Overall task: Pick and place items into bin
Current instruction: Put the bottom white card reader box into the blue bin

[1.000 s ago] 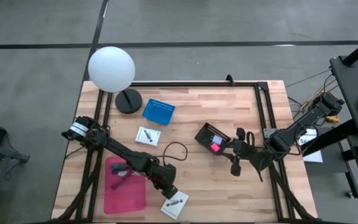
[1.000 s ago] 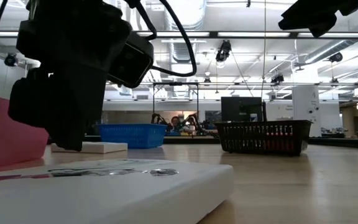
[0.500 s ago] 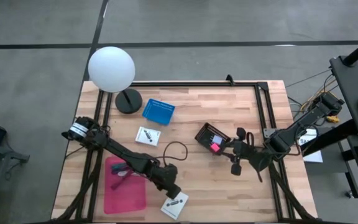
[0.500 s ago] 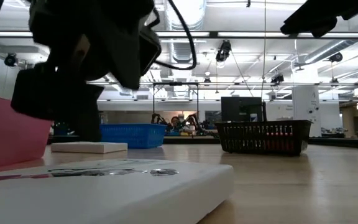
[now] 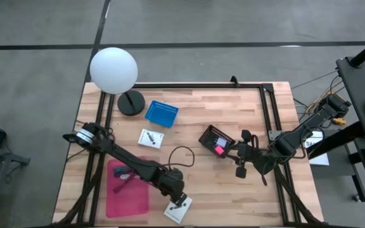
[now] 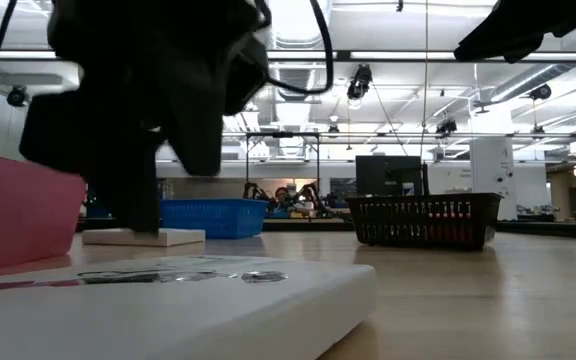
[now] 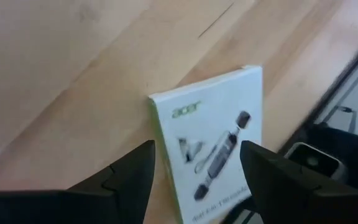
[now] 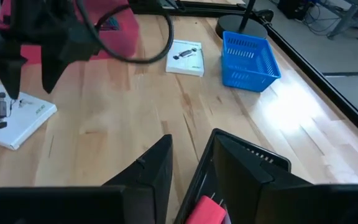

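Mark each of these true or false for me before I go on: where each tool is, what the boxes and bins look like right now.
1. The left tool is open, over the white box at the table's near edge. True.
2. That box is already in the pink bin. False: it lies on the wood, beside the bin.
3. The right tool is at the black basket. True.
4. The blue basket stands beside the lamp base. True.
5. The second white box sits inside the blue basket. False: it lies on the table, apart from it.
6. The black basket is empty. False: something pink shows in it.
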